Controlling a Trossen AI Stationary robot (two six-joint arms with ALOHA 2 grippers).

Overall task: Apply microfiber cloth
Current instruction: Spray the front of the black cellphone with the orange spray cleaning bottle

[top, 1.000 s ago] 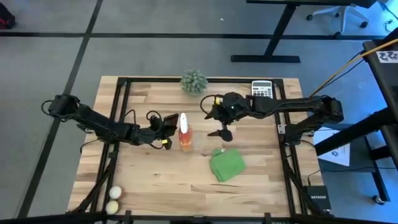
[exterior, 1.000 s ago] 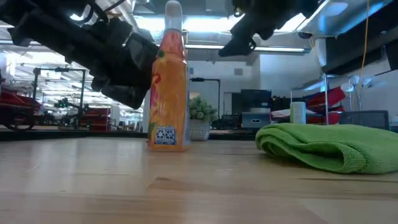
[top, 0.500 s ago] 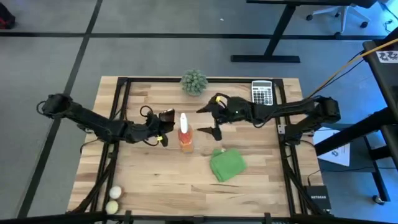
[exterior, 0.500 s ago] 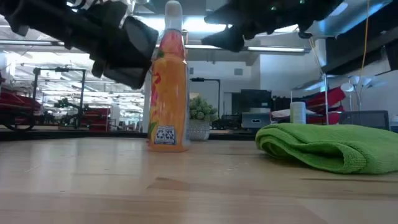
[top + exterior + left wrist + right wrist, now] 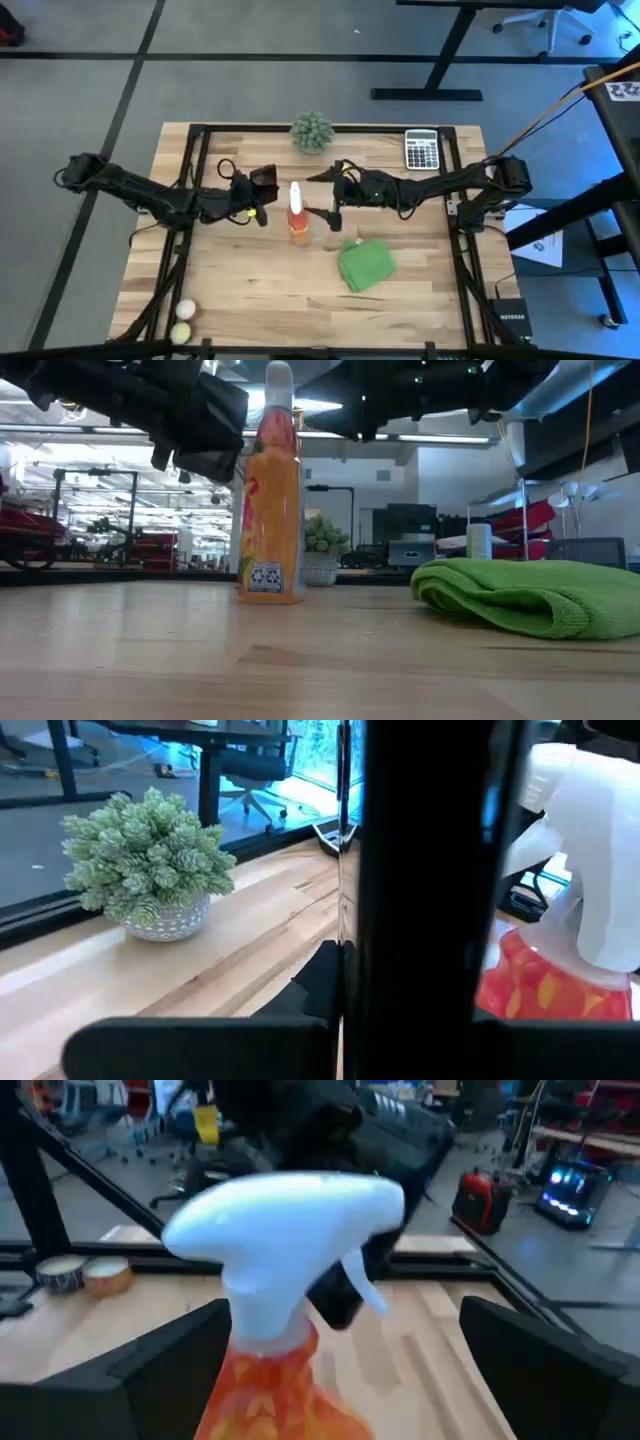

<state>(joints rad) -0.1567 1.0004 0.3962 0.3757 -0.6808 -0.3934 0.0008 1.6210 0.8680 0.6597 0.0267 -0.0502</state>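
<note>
I have both arms gathered at the upright orange spray bottle with the white trigger head (image 5: 297,212), not at the cloth. My right gripper (image 5: 334,212) sits just beside the bottle on its right, level with the nozzle, and its wrist view shows the two dark fingers spread wide with the white head between them, touching neither. My left gripper (image 5: 262,190) hangs close on the bottle's other side; its own wrist view shows a dark flat object held upright between its fingers.

The small bright green microfiber cloth (image 5: 364,265) lies in a soft folded heap on the wooden slatted table (image 5: 400,300), nearer the front edge than the bottle and apart from both grippers, untouched.

I judge the cloth step is not yet begun. Next I would need to close the right gripper on the spray bottle and tilt it towards the object in my left gripper.
</note>
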